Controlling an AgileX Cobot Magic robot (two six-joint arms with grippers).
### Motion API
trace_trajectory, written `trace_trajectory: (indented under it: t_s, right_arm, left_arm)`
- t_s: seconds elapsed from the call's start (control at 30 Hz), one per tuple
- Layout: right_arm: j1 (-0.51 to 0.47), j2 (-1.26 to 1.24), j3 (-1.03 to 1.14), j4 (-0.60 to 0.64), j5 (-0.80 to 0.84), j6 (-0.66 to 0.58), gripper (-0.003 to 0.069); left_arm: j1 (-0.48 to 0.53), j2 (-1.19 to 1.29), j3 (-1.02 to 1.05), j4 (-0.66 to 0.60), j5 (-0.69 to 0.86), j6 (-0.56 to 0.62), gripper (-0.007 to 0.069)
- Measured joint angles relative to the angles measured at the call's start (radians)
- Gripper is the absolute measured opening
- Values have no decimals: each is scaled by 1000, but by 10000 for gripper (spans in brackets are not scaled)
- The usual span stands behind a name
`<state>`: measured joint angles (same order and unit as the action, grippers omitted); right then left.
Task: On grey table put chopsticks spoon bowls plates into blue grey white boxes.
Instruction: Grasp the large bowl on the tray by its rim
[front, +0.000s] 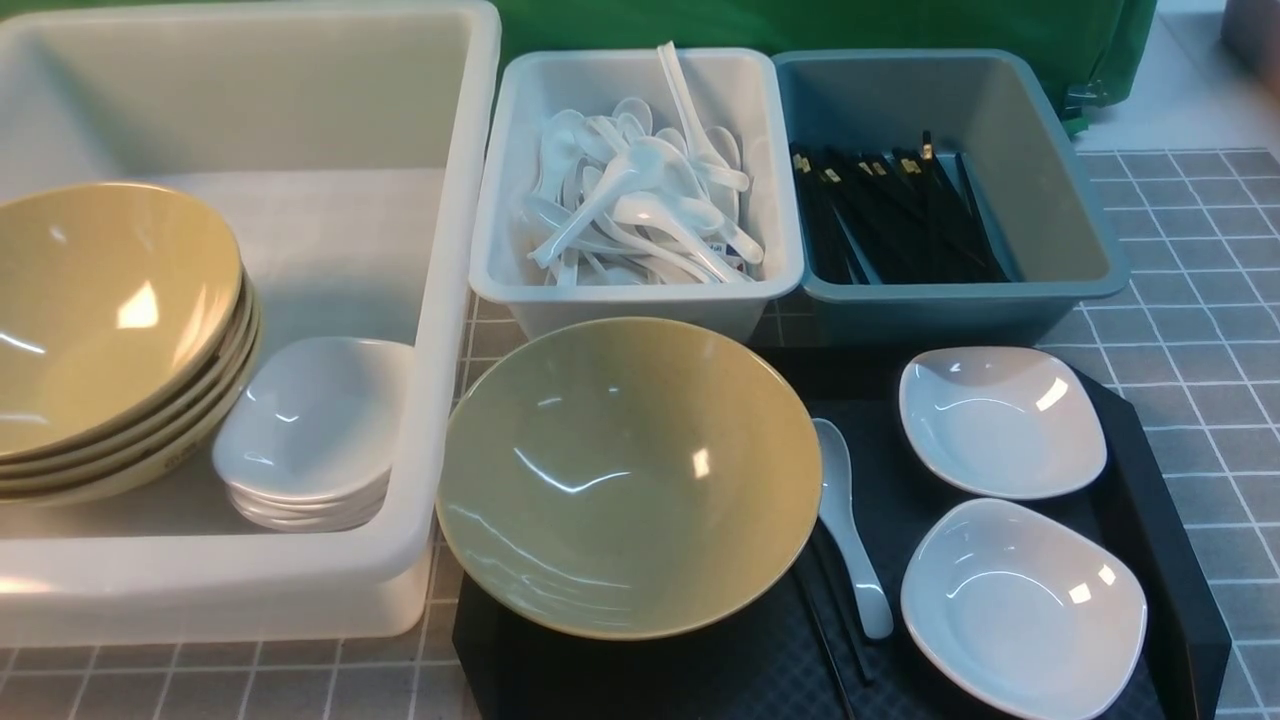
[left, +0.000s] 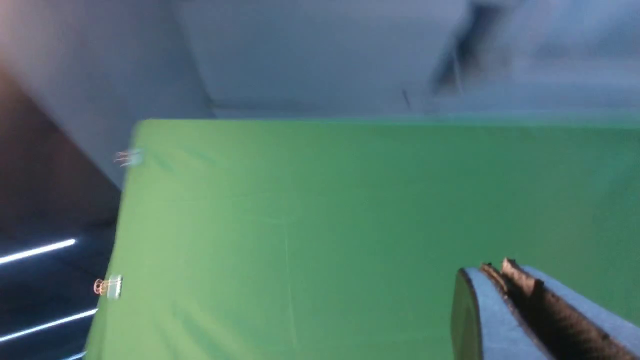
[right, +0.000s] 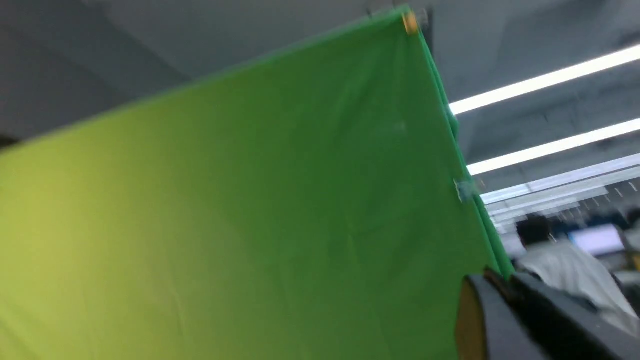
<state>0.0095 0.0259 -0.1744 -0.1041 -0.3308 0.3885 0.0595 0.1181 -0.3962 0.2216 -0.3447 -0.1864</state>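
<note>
I record left fingers (left: 480, 310) and right fingers (right: 485, 325) clenched empty, aimed upward, with the glossy white soup spoon (front: 848, 520) below them on the black textured tray (front: 1150, 480), long axis fore-aft, likelier nearer the right arm.

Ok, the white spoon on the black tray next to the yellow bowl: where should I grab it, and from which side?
Probably grip the spoon across its narrow middle, from above, leaning in from the plates side: the bowl rim crowds its left, and the chopsticks lie close by its near end.
</note>
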Motion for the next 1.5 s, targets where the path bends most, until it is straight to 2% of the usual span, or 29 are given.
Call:
trace_trajectory:
  t_s: [0.07, 0.13, 0.2, 0.27, 0.33, 0.37, 0.4, 0.43, 0.53, 0.67, 0.83, 1.03, 1.17, 1.27, 1.47, 1.5]
  right_arm:
    - [0, 55, -82, -27, 107, -60, 78]
    - [0, 157, -195, -43, 281, -179, 78]
    - [0, 198, -221, -45, 337, -222, 78]
    - [0, 294, -252, -46, 451, -290, 78]
    - [0, 369, -258, -46, 569, -313, 79]
    - [0, 381, -258, -46, 578, -315, 79]
    - [1, 422, -258, -42, 663, -323, 79]
    - [1, 422, -258, -40, 674, -325, 79]
    - [30, 480, -258, 45, 857, -432, 50]
    - [118, 538, -257, 246, 945, -640, 31]
    - [171, 570, -236, 318, 901, -710, 31]
    - [191, 573, -235, 333, 882, -723, 31]
    - [191, 573, -235, 333, 882, -723, 31]
    - [191, 573, -235, 333, 881, -723, 31]
    - [191, 573, -235, 334, 881, -723, 33]
    - [191, 573, -235, 334, 881, -723, 33]
  left_arm:
    - [0, 102, -116, 76, 109, -61, -8]
    - [-1, 262, -262, 116, 243, -184, -8]
    - [-6, 334, -307, 121, 295, -234, -8]
    - [-36, 451, -369, 124, 395, -295, -8]
    - [-103, 553, -437, 89, 562, -319, -8]
    - [-110, 570, -443, 75, 578, -320, -8]
    - [-181, 644, -501, 10, 731, -309, -8]
    - [-181, 653, -501, 10, 748, -304, -8]
    - [-344, 824, -614, -117, 999, -157, -8]
    - [-540, 1079, -717, -278, 1157, 11, -8]
    - [-669, 1320, -809, -318, 1164, 57, -8]
    - [-800, 1661, -980, -245, 1195, 59, -8]
    - [-855, 1807, -1064, -248, 1220, 69, -8]
    - [-889, 1844, -1102, -288, 1226, 110, -7]
    - [-914, 1850, -1197, -524, 1247, 288, -7]
    - [-902, 1839, -1217, -527, 1268, 303, -7]
